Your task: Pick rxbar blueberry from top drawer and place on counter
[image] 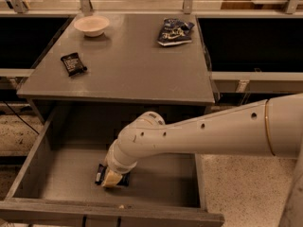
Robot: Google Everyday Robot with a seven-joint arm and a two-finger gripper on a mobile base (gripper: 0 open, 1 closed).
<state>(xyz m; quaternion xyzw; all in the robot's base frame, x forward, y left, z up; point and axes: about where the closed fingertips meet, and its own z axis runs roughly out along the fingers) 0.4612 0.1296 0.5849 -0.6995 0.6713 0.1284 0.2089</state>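
Note:
The top drawer is pulled open below the counter. The rxbar blueberry, a small dark-blue bar, lies flat on the drawer floor near the front, mostly covered by my gripper. My gripper is down in the drawer right on top of the bar, at the end of my white arm that reaches in from the right. Only the bar's left and right ends show.
On the counter stand a white bowl at the back left, a black wrapped bar at the left, and a puffy blue-and-white snack bag at the back right. The drawer's front wall is just below the gripper.

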